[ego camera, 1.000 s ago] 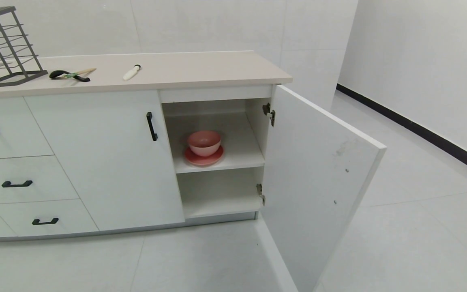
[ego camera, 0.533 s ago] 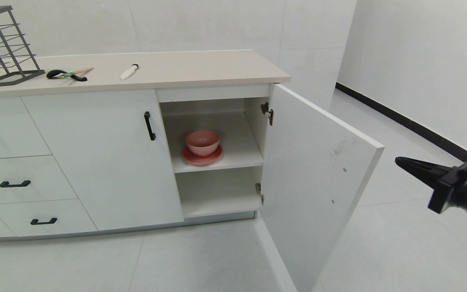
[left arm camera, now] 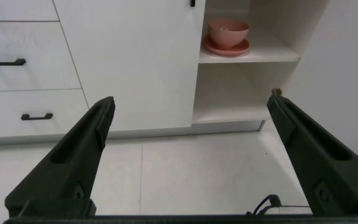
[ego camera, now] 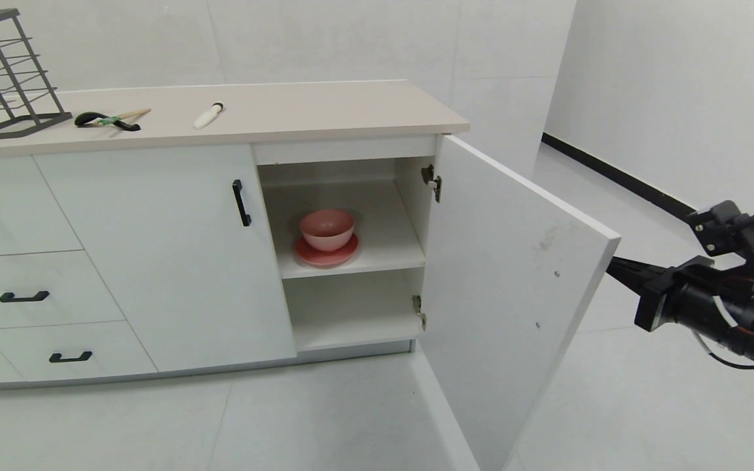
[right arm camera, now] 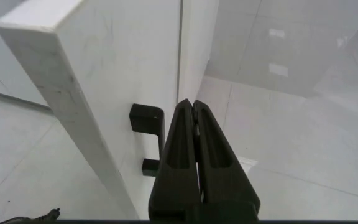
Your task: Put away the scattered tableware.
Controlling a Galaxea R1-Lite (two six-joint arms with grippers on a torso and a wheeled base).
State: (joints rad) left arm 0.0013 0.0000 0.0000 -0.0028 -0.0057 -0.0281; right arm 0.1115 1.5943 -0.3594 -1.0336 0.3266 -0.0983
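Observation:
A pink bowl (ego camera: 327, 229) sits on a pink plate (ego camera: 326, 255) on the upper shelf of the white cabinet (ego camera: 351, 261), whose right door (ego camera: 514, 294) stands wide open. The bowl (left arm camera: 229, 31) and plate (left arm camera: 227, 47) also appear far ahead in the left wrist view, past my open left gripper (left arm camera: 190, 99), which is well above the floor. My right gripper (ego camera: 622, 268) is at the outer side of the open door, its tips hidden behind the door's edge. In the right wrist view the right gripper (right arm camera: 192, 104) is shut and empty, right beside the door's black handle (right arm camera: 146, 119).
On the countertop (ego camera: 324, 111) lie a white-handled knife (ego camera: 211, 116) and a black-and-wood utensil (ego camera: 110, 120), with a dark wire rack (ego camera: 4, 72) at the far left. Drawers with black handles (ego camera: 23, 296) fill the cabinet's left. Open tiled floor (ego camera: 324, 418) lies in front.
My right arm has come in from the right edge and moved left, up to the outer side of the open door. The bowl and plate have not moved.

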